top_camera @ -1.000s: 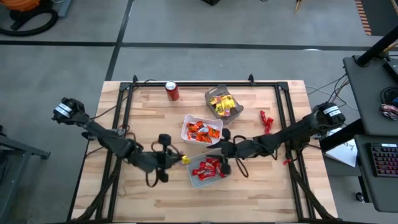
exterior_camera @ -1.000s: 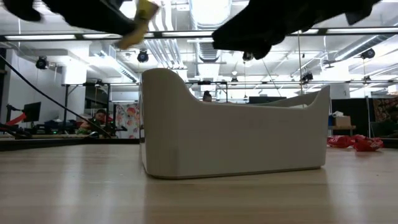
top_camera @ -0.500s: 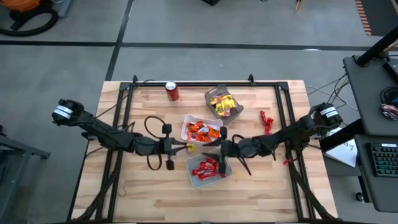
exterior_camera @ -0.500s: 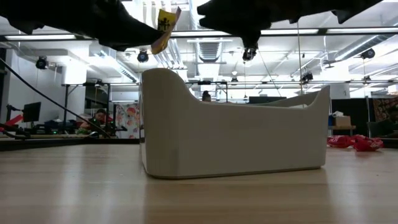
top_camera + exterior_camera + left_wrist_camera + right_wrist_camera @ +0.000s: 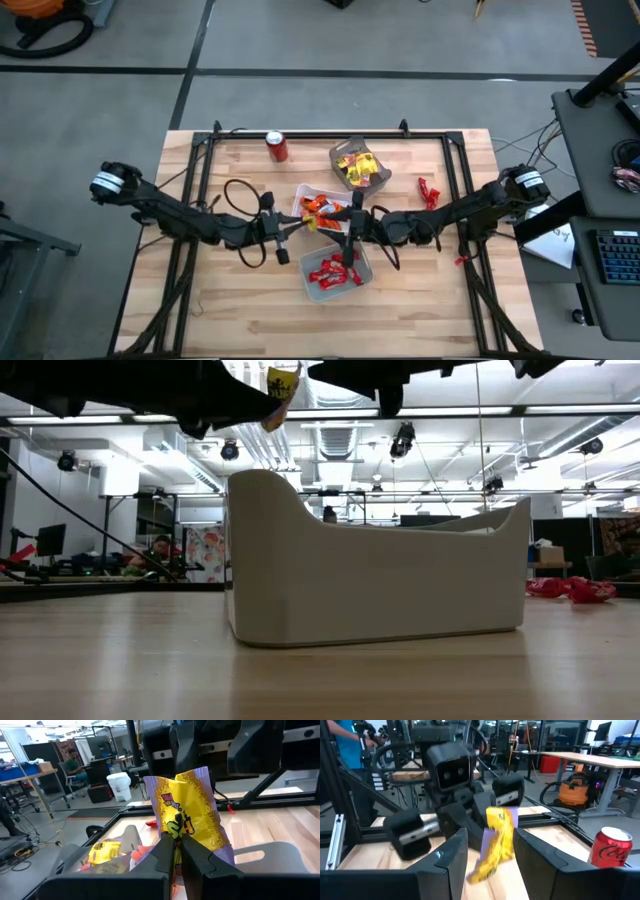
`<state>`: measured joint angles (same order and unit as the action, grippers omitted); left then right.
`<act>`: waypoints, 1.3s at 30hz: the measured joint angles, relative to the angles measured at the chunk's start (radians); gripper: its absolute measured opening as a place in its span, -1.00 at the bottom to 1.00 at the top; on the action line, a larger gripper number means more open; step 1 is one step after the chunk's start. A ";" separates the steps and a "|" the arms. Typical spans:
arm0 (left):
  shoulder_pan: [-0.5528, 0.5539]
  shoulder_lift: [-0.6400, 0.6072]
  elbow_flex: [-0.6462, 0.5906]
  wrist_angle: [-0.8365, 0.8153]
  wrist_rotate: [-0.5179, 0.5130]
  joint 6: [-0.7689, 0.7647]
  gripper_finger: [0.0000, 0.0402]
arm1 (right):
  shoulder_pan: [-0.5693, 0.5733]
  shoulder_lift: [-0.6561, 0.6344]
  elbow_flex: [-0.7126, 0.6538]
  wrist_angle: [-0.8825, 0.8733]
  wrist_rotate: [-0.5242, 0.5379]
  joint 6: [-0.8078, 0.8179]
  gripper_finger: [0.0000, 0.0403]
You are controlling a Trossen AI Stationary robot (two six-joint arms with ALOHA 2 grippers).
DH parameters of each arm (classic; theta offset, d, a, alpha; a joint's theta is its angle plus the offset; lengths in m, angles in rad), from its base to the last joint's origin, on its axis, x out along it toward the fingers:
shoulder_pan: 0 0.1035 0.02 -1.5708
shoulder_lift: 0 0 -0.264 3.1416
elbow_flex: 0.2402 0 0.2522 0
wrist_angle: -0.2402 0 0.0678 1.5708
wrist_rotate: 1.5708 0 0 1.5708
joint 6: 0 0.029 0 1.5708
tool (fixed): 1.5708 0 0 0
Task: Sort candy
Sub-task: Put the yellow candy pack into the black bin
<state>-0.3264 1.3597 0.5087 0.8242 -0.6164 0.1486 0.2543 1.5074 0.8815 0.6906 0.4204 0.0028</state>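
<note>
My left gripper (image 5: 300, 226) is shut on one yellow-wrapped candy (image 5: 187, 810), held in the air above the table between the orange-candy tray (image 5: 322, 208) and the red-candy tray (image 5: 335, 272). My right gripper (image 5: 490, 837) faces it, open, with one finger on each side of the yellow candy (image 5: 497, 842) and a gap on both sides. A third tray (image 5: 358, 168) holds yellow candies. Loose red candies (image 5: 428, 192) lie on the table's right side. In the low view the yellow candy (image 5: 282, 382) shows high above the near tray (image 5: 380, 570). My left gripper pinches the yellow candy's wrapper at its near edge (image 5: 176, 836) between its two fingertips (image 5: 165, 851), coming level from the table's left. The candy is lifted clear and stands up past the fingertips, toward the right gripper.
A red soda can (image 5: 277, 146) stands near the far edge. The red tip of a black cable lies by the right frame rail. A black frame (image 5: 200, 150) borders the table. Bare wood lies along the near edge (image 5: 330, 320).
My left gripper has carried the yellow candy up and toward the far right, from beside the red tray to the gap between the trays. My right gripper has moved left and toward the far edge, closing in until its open fingers flank the candy.
</note>
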 joint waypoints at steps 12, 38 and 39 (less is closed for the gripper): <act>0.001 0.188 0.107 0.069 -0.087 0.036 -0.99 | -0.019 0.000 0.000 -0.056 0.000 0.024 -0.25; 0.001 0.140 0.132 -0.049 -0.162 0.034 -0.40 | -0.062 -0.029 0.002 -0.176 0.038 -0.046 -0.96; 0.001 0.127 0.132 -0.080 -0.200 0.034 -0.37 | -0.079 -0.043 0.016 -0.244 0.071 -0.077 -0.96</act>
<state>-0.3255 1.4866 0.6407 0.7442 -0.8164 0.1823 0.1751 1.4640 0.8975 0.4464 0.4918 -0.0743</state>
